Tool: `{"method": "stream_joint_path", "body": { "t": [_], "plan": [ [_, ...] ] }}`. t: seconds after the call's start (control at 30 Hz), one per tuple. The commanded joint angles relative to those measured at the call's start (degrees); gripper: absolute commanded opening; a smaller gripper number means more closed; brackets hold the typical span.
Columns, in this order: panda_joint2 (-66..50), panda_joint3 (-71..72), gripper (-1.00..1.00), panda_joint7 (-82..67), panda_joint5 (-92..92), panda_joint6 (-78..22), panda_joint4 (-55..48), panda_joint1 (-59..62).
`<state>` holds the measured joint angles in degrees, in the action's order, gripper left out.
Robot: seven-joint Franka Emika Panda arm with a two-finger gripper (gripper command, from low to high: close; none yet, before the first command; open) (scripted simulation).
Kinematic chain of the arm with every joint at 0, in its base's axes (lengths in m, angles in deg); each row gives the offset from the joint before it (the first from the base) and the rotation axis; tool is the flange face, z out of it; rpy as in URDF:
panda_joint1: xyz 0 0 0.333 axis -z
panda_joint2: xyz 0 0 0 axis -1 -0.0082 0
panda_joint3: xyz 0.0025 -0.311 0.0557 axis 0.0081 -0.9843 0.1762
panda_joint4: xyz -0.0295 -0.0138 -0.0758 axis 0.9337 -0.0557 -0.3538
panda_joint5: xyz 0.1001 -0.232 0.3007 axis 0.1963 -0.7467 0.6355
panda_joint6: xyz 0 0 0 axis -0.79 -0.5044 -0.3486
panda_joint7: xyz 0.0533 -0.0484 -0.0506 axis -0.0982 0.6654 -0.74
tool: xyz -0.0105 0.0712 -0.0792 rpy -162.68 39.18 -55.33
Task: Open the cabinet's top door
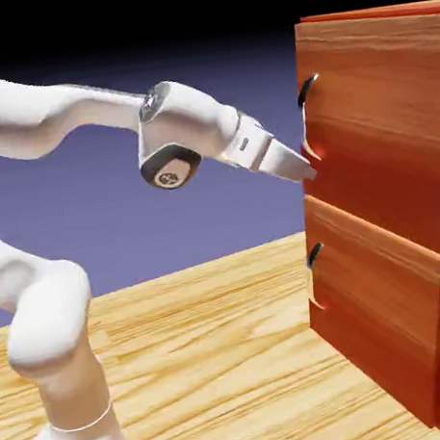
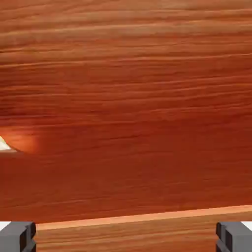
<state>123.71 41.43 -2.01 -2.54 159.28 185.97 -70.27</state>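
Observation:
The cabinet stands at the right of the exterior view, a tall reddish-brown wood-grain box. Its top door carries a curved dark handle on its left edge. My gripper points at the door just below the handle's lower end, close to the wood or touching it. In the hand view the top door fills almost the whole picture. My gripper is open: its grey fingertips sit far apart in the bottom corners, nothing between them. Only a bit of the handle's end is visible there, at the left edge.
The shorter lower panel with its own dark handle sticks out slightly further than the top door; its top edge shows as a light strip. The cabinet stands on a light wooden table.

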Motion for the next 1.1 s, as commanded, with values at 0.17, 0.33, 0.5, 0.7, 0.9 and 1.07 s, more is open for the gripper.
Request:
{"method": "stream_joint_path", "body": {
  "t": [0.17, 0.33, 0.5, 0.7, 0.9, 1.07],
  "plan": [
    [3.2, 5.9, 0.00, -9.7, 15.0, -1.5, -2.0, 5.8],
    [6.0, 10.8, 0.00, -17.7, 27.4, -2.8, -3.7, 10.6],
    [8.7, 15.7, 0.00, -25.8, 39.9, -4.1, -5.4, 15.4],
    [11.9, 21.6, 0.00, -35.4, 54.8, -5.6, -7.4, 21.2],
    [15.2, 27.5, 0.00, -45.1, 69.8, -7.1, -9.4, 27.0],
    [17.9, 32.5, 0.00, -53.1, 82.2, -8.4, -11.1, 31.8]
  ]
}}
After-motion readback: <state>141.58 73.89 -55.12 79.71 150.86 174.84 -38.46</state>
